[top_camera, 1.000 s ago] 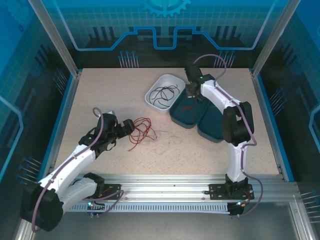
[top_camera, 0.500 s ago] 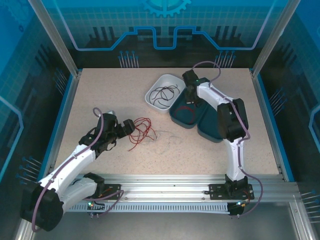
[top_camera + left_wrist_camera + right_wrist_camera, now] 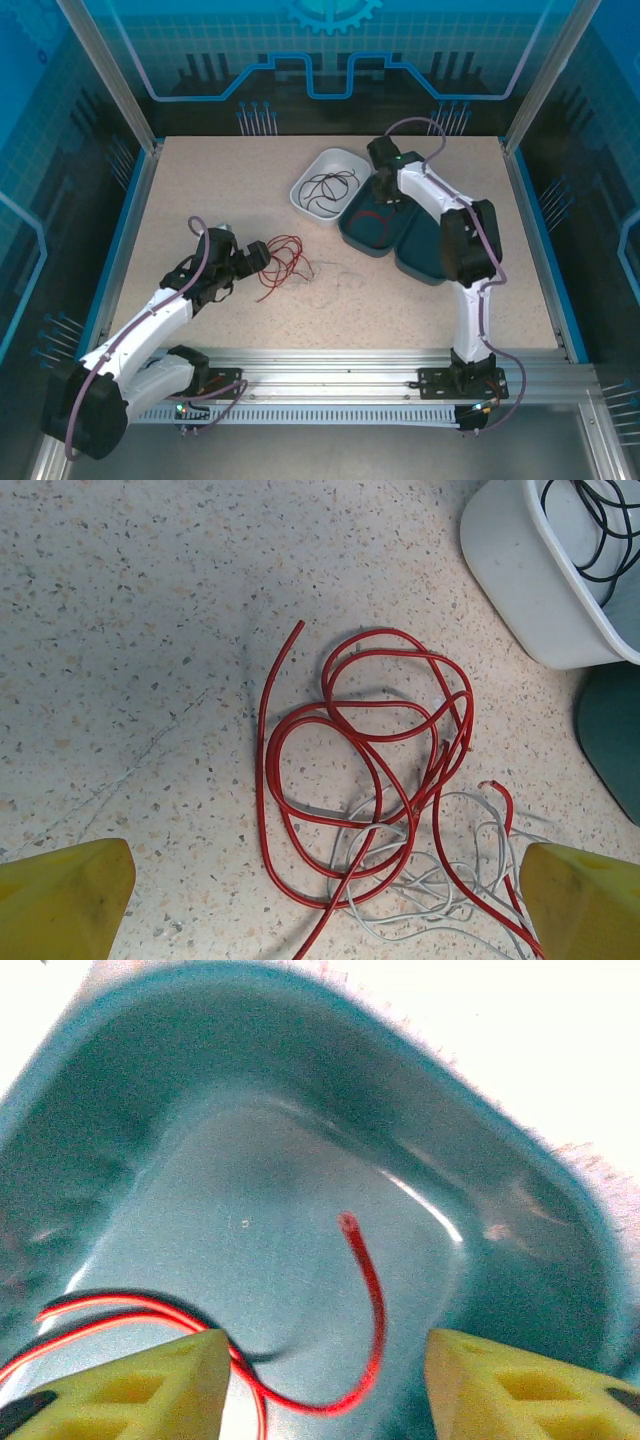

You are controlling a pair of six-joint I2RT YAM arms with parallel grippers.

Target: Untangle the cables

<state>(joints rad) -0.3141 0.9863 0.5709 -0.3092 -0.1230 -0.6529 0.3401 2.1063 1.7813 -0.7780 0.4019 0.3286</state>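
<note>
We start with the speckled table, where three trays sit toward the back, just right of centre. The white tray holds a loose black cable. Beside it, the first teal tray holds a red cable with its shadow running alongside. The second teal tray looks empty, as far as we can tell.

The right gripper hangs low inside the first teal tray. Its yellow fingers are parted and the red cable lies between them unpinched, so we judge it released. The left gripper hovers over the table's left centre, spread wide and grasping nothing.

Below the left gripper lies what is left to do. A looped red cable on the table crosses a thinner white cable at several points.

We judge the task a good way along: two cables are sorted into trays, while the red and white knot still needs separating.
</note>
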